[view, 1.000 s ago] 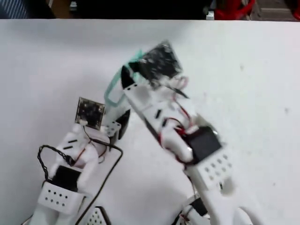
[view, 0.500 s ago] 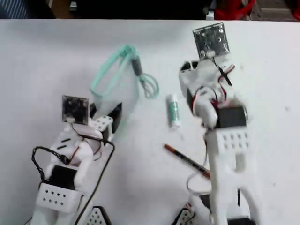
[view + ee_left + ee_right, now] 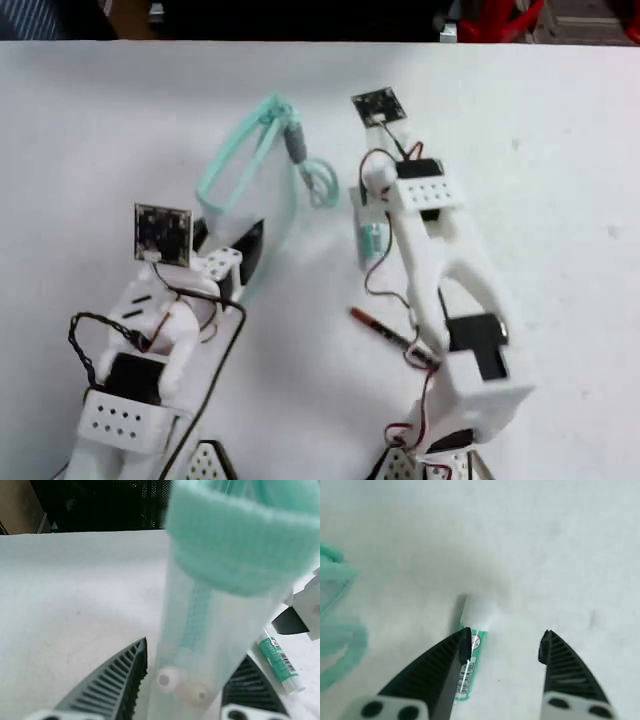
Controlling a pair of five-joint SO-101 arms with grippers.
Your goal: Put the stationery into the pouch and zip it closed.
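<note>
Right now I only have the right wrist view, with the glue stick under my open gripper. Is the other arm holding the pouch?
Observer: Yes. In the left wrist view the left gripper is shut on the pouch, which runs up between its two fingers.
Operator: Okay. Is there any other stationery out on the table besides the glue stick?
Observer: One more item. In the high view a pencil lies on the table, nearer the arm bases than the glue stick and outside the pouch.
</note>
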